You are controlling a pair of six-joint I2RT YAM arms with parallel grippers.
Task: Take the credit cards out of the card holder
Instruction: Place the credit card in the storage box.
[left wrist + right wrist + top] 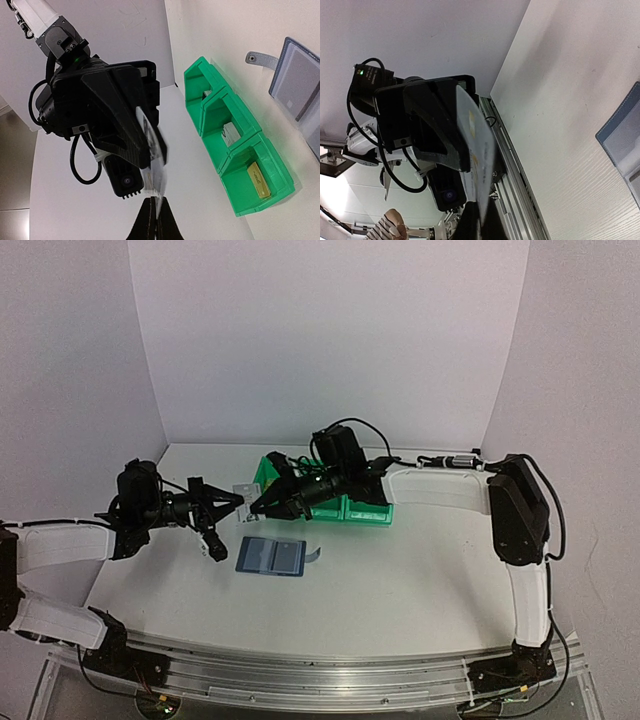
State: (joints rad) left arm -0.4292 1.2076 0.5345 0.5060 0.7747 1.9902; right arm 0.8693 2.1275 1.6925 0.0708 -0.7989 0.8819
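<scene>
A silver-grey credit card (pixel 244 492) hangs in the air between my two grippers, above the table's left half. My left gripper (pixel 156 202) is shut on one edge of this card (pixel 154 150). On the opposite edge my right gripper (pixel 482 220) is starting to open, the card (pixel 479 150) standing edge-on between its fingers. The blue card holder (pixel 272 556) lies open and flat on the table below, its tab (pixel 315 555) sticking out to the right. A gold credit card (pixel 259 180) lies in an end compartment of the green bins (pixel 240 120).
The green bins (pixel 350 508) stand in a row behind the card holder, under my right arm. Another card (pixel 230 134) lies in the middle compartment. White walls close in the table at the back and both sides.
</scene>
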